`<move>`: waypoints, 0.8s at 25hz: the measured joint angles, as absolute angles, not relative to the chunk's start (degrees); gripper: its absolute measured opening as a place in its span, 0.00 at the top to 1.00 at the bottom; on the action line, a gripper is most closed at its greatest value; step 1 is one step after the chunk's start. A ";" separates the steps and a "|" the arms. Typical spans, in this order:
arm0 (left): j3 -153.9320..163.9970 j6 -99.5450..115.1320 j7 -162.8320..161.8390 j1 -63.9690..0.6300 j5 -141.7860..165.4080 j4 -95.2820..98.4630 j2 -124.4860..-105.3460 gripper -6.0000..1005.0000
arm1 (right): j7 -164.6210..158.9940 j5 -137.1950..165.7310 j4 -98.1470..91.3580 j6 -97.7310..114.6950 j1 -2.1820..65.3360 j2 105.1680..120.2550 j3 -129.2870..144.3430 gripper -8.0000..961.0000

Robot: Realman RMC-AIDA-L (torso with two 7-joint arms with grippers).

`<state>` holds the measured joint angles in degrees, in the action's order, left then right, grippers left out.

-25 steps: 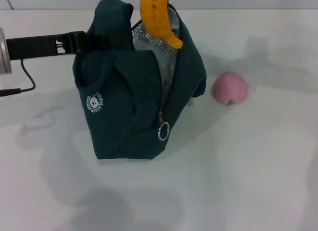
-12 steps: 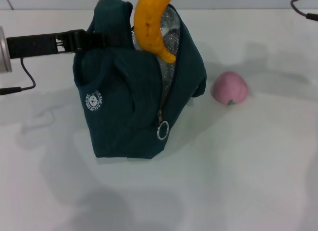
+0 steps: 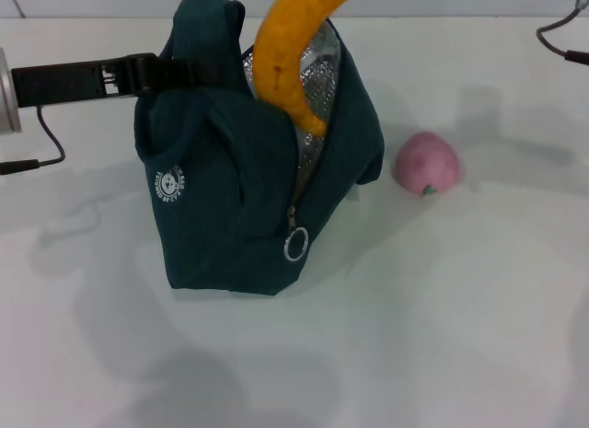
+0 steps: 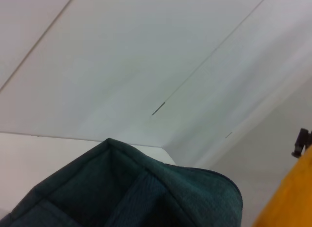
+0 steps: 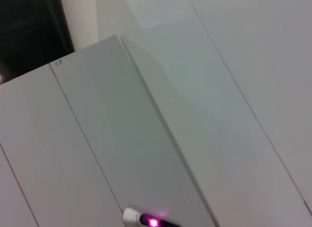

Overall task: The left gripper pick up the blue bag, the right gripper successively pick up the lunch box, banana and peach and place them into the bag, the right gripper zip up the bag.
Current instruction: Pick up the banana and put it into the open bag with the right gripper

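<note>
Yellow banana tip above blue bag's opening (jaws unseen)

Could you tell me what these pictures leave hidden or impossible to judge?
- Right gripper: beyond the head view's top edge, unseen in the wrist views.
- Banana: top end cut by that edge.
- Lunch box: not visible; the bag walls hide its inside.
- Left gripper: fingers blend into the bag's dark fabric.

The left gripper is a flat black claw on a long black bar, running back to a silver cylindrical arm section. A thin black cable loops beneath that bar. Another black cable curls at the far right.
</note>
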<state>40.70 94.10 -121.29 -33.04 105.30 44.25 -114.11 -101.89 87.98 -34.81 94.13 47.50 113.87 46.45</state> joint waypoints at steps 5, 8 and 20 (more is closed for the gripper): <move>40.70 94.03 -121.29 -33.05 105.30 44.21 -114.12 0.96 | -101.60 87.99 -34.77 94.20 46.24 113.98 47.49 0.53; 40.70 93.99 -121.29 -33.05 105.30 44.20 -114.13 0.96 | -101.52 87.98 -34.72 94.38 45.82 114.04 47.63 0.53; 40.70 93.94 -121.29 -32.93 105.29 44.20 -114.34 0.96 | -100.81 89.41 -32.20 93.43 43.65 114.32 48.96 0.53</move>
<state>40.70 93.94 -121.29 -32.93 105.29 44.20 -114.34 -100.81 89.41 -32.20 93.43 43.65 114.32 48.96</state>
